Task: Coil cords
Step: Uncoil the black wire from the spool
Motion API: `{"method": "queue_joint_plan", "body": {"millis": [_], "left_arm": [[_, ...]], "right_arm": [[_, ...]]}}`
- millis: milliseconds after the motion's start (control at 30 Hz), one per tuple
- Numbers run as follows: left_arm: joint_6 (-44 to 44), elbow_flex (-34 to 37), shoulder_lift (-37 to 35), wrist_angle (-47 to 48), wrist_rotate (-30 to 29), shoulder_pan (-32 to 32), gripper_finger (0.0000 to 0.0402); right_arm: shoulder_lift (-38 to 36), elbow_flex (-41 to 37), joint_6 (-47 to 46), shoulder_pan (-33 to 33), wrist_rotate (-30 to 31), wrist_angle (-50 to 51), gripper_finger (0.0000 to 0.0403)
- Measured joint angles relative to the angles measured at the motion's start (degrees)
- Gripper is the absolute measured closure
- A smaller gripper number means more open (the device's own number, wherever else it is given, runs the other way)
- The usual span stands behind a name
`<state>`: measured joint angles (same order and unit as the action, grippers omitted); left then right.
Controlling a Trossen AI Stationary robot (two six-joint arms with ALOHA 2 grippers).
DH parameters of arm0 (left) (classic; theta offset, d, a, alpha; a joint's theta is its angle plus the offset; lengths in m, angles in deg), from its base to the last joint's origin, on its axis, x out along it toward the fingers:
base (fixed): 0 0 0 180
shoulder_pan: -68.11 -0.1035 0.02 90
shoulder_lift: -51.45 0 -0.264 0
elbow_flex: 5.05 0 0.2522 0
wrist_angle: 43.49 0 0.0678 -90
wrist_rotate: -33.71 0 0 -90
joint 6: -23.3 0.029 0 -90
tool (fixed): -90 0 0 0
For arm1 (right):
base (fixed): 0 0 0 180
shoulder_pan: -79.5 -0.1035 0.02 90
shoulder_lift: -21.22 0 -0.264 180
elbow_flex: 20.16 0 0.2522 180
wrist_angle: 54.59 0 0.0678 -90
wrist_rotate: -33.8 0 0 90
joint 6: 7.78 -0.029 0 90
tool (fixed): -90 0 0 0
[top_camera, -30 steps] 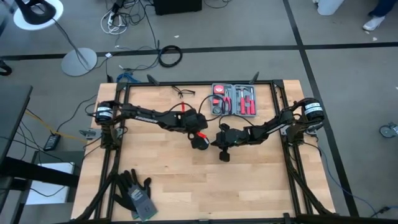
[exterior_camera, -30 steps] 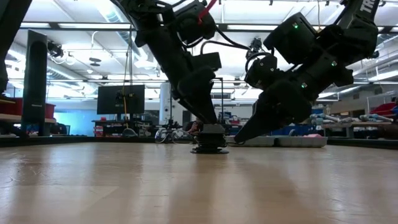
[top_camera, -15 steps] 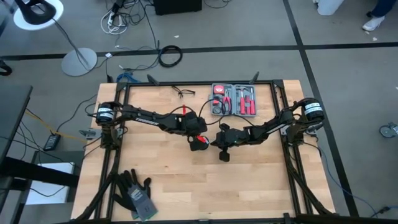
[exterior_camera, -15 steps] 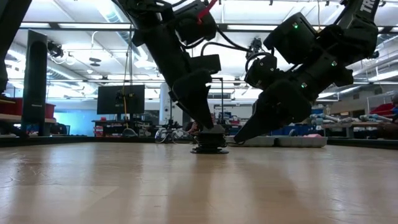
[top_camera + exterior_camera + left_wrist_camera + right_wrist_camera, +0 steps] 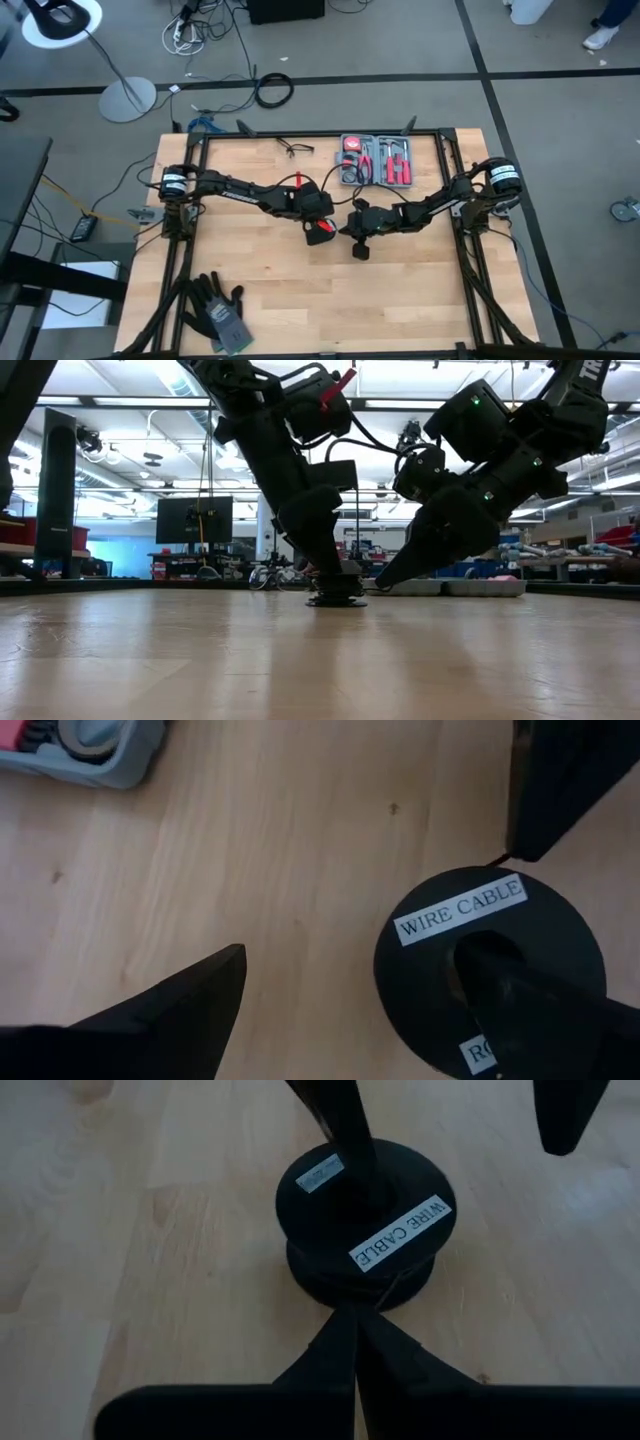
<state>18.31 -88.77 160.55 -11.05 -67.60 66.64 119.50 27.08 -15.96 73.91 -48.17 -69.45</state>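
On the left of the pale wooden counter, near its front edge, a pair of dark grey work gloves is seen, well apart from both arms. The left gripper is lowered at the middle of the counter with its fingers spread wide. One finger is set into the centre hole of a small black round spool bearing a white "WIRE CABLE" label, and the other is held over bare wood beside it. The spool is stood flat on the counter between the two grippers. Just to its right, the right gripper is angled down with its fingers pressed together, tips at the spool's side. Whether a thin cable is pinched there cannot be told. Farther back, a grey open case of red-handled tools is lying.
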Motion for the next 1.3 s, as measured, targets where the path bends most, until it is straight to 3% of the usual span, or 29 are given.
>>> {"method": "queue_joint_plan", "body": {"millis": [233,667,833,967,1300], "left_arm": [[-0.2,-0.1,0.1,1.2,0.0,0.0,0.0034],[-0.4,-0.2,0.0,4.9,-0.9,-0.2,0.0034],[-0.3,-0.2,0.0,4.8,-0.8,-0.2,0.0034],[-0.3,-0.1,0.0,4.7,-0.8,-0.2,0.0034],[-0.1,0.0,0.0,4.1,-0.7,-0.2,0.0034]], "right_arm": [[-1.0,0.0,-1.8,0.0,1.7,3.2,0.0403],[-18.7,0.0,-4.6,-2.2,6.6,28.1,0.0403],[-22.1,0.0,-5.8,-2.6,6.8,27.1,0.0401],[-18.4,0.0,-5.8,-2.5,6.8,22.9,0.0389],[0.3,0.2,-5.2,-3.3,4.2,1.0,0.0338]]}}
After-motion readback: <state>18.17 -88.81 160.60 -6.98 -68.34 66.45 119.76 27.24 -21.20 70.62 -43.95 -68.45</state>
